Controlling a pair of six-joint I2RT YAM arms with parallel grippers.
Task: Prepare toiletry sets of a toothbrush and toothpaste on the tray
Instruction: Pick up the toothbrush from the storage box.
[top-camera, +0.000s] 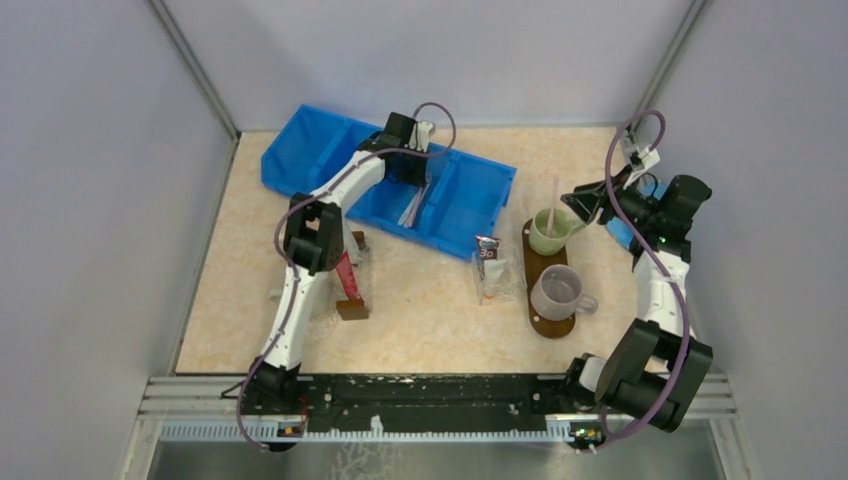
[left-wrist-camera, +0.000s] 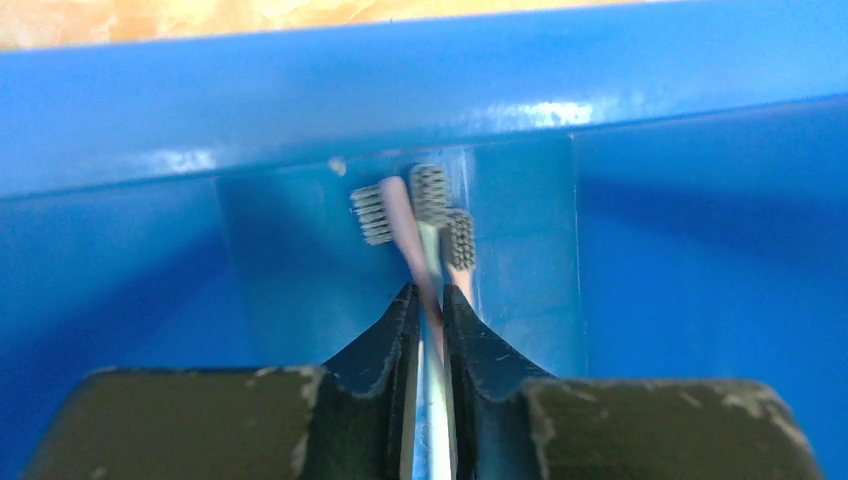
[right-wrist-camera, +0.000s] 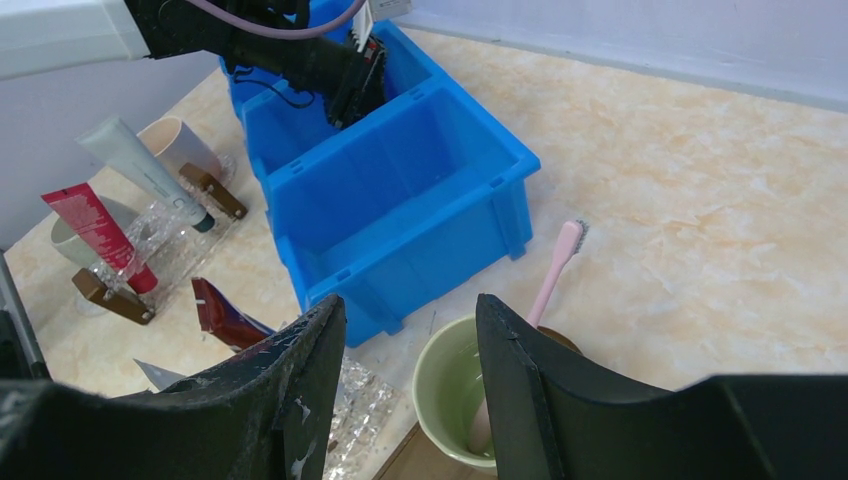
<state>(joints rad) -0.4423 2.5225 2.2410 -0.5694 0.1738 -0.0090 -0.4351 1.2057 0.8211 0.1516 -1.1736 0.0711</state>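
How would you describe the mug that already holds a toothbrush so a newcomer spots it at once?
Look to the right half of the table for the long dark brown tray, which carries two mugs. The one meant is the far mug, light green, with a pink toothbrush standing in it; the near mug is pale grey with nothing sticking out.

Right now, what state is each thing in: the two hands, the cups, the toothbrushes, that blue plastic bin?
Left hand: shut on pale stick toothbrushes inside blue plastic bin.
Right hand: open, above pale green cup.
Pale green cup: upright on dark brown oval tray, holding pink toothbrush.
White mug: upright on tray, looks empty.
Red toothpaste tube: standing tilted, cap down.
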